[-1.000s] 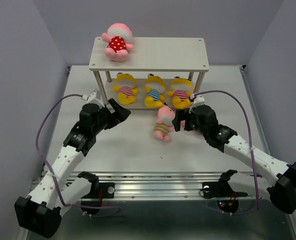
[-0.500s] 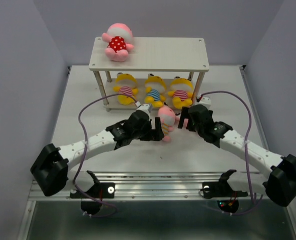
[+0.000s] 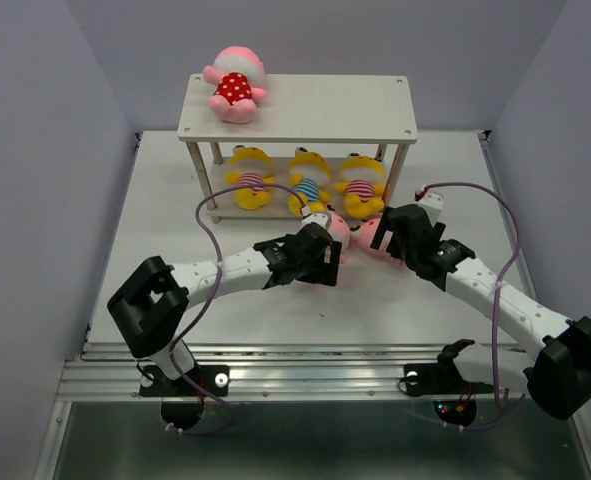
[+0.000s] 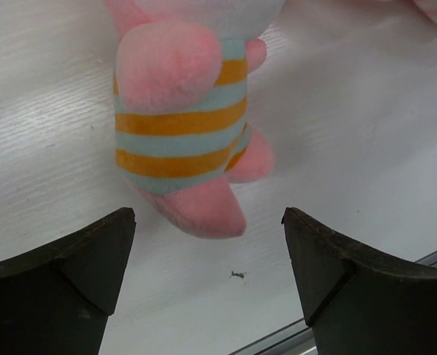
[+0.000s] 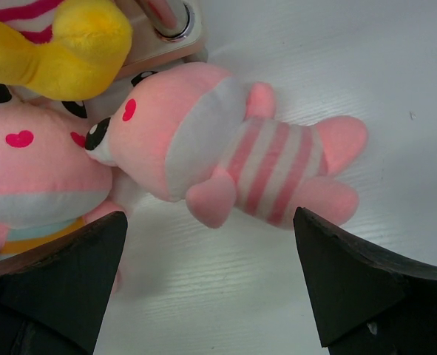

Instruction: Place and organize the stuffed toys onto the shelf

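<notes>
Pointing its feet at the wide-open left claw (image 4: 208,216), the orange-striped toy (image 4: 177,133) lies head away.

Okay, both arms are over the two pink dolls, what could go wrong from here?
The open left end effector and open right end effector hang close together, so the arms could collide. The pink plush doll in orange-and-teal stripes and the pink plush doll in pink stripes lie head to head, so lifting one may drag the other. The shelf's metal leg stands close and could get bumped.
</notes>
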Controlling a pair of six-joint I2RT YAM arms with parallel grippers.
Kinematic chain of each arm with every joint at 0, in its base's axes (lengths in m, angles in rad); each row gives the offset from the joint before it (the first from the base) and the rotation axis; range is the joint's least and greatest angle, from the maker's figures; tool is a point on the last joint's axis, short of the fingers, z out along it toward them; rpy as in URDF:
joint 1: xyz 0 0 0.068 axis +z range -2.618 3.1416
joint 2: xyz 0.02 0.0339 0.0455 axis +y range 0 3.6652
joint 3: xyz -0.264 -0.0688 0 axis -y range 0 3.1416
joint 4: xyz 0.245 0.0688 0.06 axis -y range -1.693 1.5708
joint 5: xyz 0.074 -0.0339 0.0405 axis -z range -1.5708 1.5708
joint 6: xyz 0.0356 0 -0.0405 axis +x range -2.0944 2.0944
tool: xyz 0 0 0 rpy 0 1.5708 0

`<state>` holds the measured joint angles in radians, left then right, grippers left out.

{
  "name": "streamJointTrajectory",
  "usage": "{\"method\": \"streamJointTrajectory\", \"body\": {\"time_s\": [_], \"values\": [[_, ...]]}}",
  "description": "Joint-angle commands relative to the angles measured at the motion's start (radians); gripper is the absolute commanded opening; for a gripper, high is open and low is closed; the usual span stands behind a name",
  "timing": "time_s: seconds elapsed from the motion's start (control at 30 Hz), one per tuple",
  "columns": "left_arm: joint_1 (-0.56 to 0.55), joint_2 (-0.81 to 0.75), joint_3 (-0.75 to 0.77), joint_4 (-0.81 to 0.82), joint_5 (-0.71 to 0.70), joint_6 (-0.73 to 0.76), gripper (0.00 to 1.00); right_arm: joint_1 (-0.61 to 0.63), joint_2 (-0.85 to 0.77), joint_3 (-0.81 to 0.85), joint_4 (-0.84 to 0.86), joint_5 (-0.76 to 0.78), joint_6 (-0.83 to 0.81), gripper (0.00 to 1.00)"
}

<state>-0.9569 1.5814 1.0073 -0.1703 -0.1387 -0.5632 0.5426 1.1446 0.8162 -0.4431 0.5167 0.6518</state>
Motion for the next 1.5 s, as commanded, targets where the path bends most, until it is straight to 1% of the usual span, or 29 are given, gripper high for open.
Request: {"method": "streamJointTrajectory", "body": {"time_s": [0.0, 0.03, 0.07, 0.13, 0.17, 0.2, 0.23, 0.27, 0.3, 0.33, 0.37, 0.5, 0.6, 0.8, 0.83, 0.9, 1.0, 1.07, 1.17, 1.2, 1.23, 1.27, 1.3, 1.37, 1.4, 1.43, 1.47], "values": [[-0.011, 0.015, 0.07, -0.029, -0.07, 0.016, 0.87, -0.012, -0.006, 0.035, 0.0, 0.028, 0.0, 1.0], [-0.013, 0.029, 0.08, -0.035, -0.073, 0.017, 0.76, -0.012, -0.005, 0.035, -0.002, 0.028, -0.004, 1.0], [-0.014, 0.032, 0.083, -0.037, -0.078, 0.014, 0.7, -0.012, -0.006, 0.034, 0.0, 0.028, -0.006, 1.0], [-0.014, 0.038, 0.085, -0.044, -0.087, 0.006, 0.54, -0.012, -0.009, 0.029, 0.0, 0.023, -0.007, 1.0], [-0.013, 0.038, 0.086, -0.046, -0.091, 0.005, 0.51, -0.012, -0.011, 0.028, -0.002, 0.023, -0.009, 1.0], [-0.014, 0.04, 0.088, -0.049, -0.096, 0.0, 0.45, -0.012, -0.014, 0.026, -0.002, 0.023, -0.007, 1.0], [-0.013, 0.04, 0.091, -0.057, -0.108, -0.001, 0.36, -0.012, -0.016, 0.021, 0.0, 0.025, -0.007, 1.0], [-0.014, 0.042, 0.091, -0.061, -0.114, -0.003, 0.3, -0.012, -0.016, 0.02, -0.002, 0.026, -0.007, 1.0], [-0.013, 0.045, 0.099, -0.076, -0.121, -0.007, 0.18, -0.012, -0.019, 0.02, 0.0, 0.026, -0.009, 1.0], [-0.014, 0.046, 0.102, -0.081, -0.119, -0.006, 0.02, -0.012, -0.02, 0.02, 0.0, 0.029, -0.011, 1.0], [-0.014, 0.046, 0.108, -0.086, -0.116, -0.004, 0.0, -0.012, -0.022, 0.018, -0.002, 0.031, -0.012, 1.0], [-0.016, 0.019, 0.091, -0.092, -0.079, 0.013, 0.0, -0.012, -0.034, 0.017, 0.0, 0.037, -0.015, 1.0], [-0.034, -0.05, 0.057, -0.089, -0.062, 0.028, 0.0, -0.012, -0.042, 0.012, -0.002, 0.046, -0.017, 1.0], [-0.059, -0.293, -0.019, -0.04, -0.007, 0.048, 0.0, -0.021, -0.054, 0.009, -0.002, 0.065, -0.021, 1.0], [-0.059, -0.363, -0.029, -0.031, 0.001, 0.046, 0.0, -0.021, -0.054, 0.008, 0.0, 0.077, -0.021, 1.0], [-0.059, -0.431, -0.048, -0.009, 0.002, 0.048, 0.0, -0.021, -0.055, 0.001, 0.0, 0.095, -0.015, 1.0], [-0.059, -0.579, -0.062, 0.032, -0.009, 0.043, 0.0, -0.021, -0.055, -0.012, -0.002, 0.131, 0.005, 1.0], [-0.059, -0.619, -0.052, 0.031, -0.028, 0.039, 0.0, -0.03, -0.054, -0.015, 0.0, 0.14, 0.012, 1.0], [-0.057, -0.658, 0.006, 0.015, -0.097, 0.034, 0.0, -0.03, -0.048, -0.018, -0.002, 0.163, 0.016, 1.0], [-0.057, -0.658, 0.049, 0.015, -0.119, 0.037, 0.0, -0.03, -0.048, -0.02, -0.002, 0.164, 0.017, 1.0], [-0.057, -0.647, 0.074, 0.018, -0.174, 0.042, 0.0, -0.03, -0.049, -0.02, 0.0, 0.166, 0.019, 1.0], [-0.059, -0.637, 0.105, 0.017, -0.203, 0.051, 0.0, -0.03, -0.052, -0.02, 0.0, 0.166, 0.02, 1.0], [-0.057, -0.624, 0.166, 0.017, -0.225, 0.06, 0.0, -0.03, -0.054, -0.02, 0.0, 0.166, 0.02, 1.0], [-0.055, -0.58, 0.22, 0.04, -0.292, 0.089, 0.0, -0.03, -0.054, -0.014, 0.0, 0.167, 0.009, 1.0], [-0.052, -0.565, 0.276, 0.044, -0.32, 0.101, 0.0, -0.03, -0.049, -0.011, 0.001, 0.167, -0.006, 1.0], [-0.03, -0.525, 0.307, 0.043, -0.349, 0.108, 0.0, -0.03, -0.046, -0.005, 0.0, 0.169, -0.01, 1.0], [-0.011, -0.505, 0.371, 0.04, -0.342, 0.121, 0.0, -0.03, -0.042, -0.003, 0.0, 0.17, -0.017, 1.0]]}}
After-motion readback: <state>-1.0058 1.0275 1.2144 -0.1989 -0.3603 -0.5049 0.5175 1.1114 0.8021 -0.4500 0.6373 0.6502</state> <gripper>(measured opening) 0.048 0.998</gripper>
